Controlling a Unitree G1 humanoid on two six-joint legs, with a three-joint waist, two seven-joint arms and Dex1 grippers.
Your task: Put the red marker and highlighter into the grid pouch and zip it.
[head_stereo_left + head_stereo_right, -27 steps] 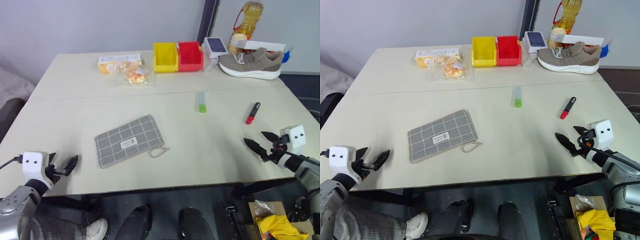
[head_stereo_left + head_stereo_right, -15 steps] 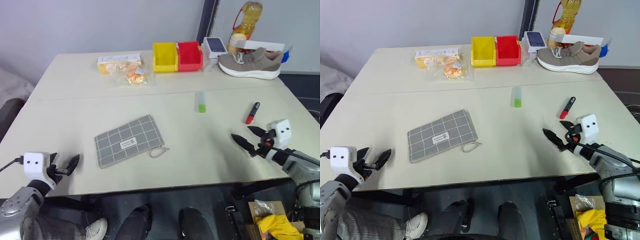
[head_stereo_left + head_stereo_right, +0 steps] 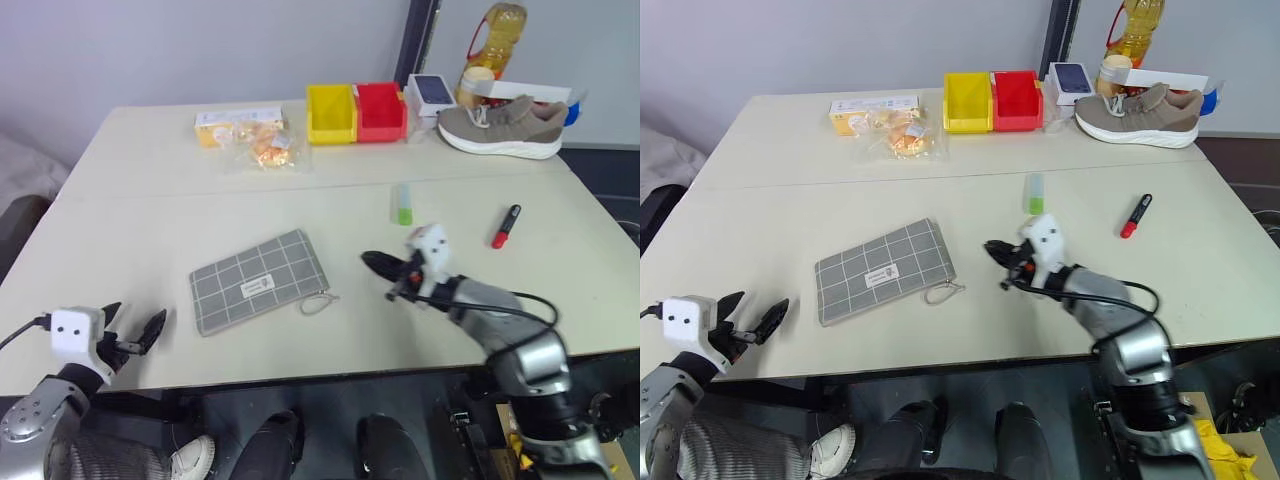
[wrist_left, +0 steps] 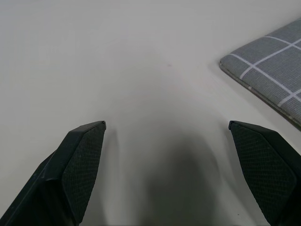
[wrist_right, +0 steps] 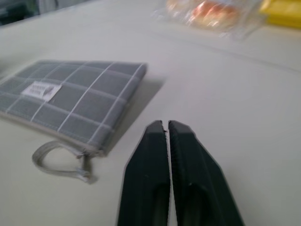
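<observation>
— What's different from a moment ago?

— The right gripper (image 3: 379, 266) has swung from the table's right edge in toward the middle. It now hangs over the table (image 3: 150, 215) just right of the grid pouch (image 3: 260, 281), its two black fingers pressed together with nothing between them.

— And the other arm?

— The left gripper (image 3: 135, 333) sits at the near left corner much as before, jaws spread wide and empty, with a corner of the pouch showing ahead of it in the left wrist view.

— Where are the pens?

— The highlighter (image 3: 403, 204) lies beyond the right gripper, toward the table's far side. The red marker (image 3: 506, 226) lies further right, well apart from the pouch.

— The pouch itself?

— Flat on the table, label up, its loop cord pull (image 5: 59, 161) trailing from the near corner, close to the right gripper's tips.

— Anything else?

— Yellow and red bins (image 3: 356, 113), a snack bag (image 3: 262, 148) and a shoe (image 3: 503, 127) along the far edge.
</observation>
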